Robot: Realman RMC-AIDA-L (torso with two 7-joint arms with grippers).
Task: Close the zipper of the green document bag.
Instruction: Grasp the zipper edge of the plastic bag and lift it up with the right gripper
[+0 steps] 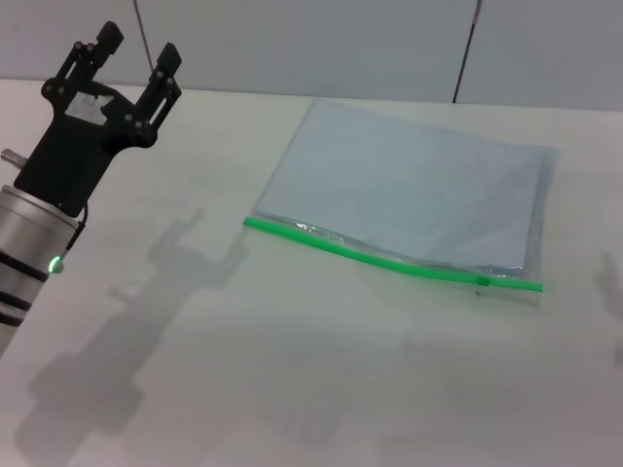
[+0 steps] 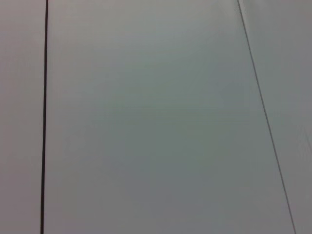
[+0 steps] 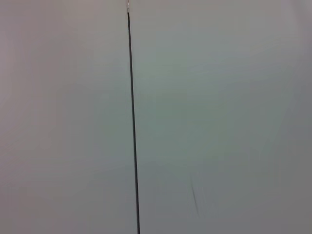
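The green document bag (image 1: 409, 199) lies flat on the white table (image 1: 292, 370), right of centre in the head view. Its zipper (image 1: 389, 259) is a bright green strip along the near long edge, and a small slider tab (image 1: 481, 282) sits close to the strip's right end. My left gripper (image 1: 136, 53) is raised at the far left, well clear of the bag, fingers open and holding nothing. My right gripper is out of view. Both wrist views show only pale wall with thin dark lines.
A pale wall (image 1: 311, 39) stands behind the table's far edge. Arm shadows fall on the table at the lower left (image 1: 127, 350) and at the right edge (image 1: 611, 277).
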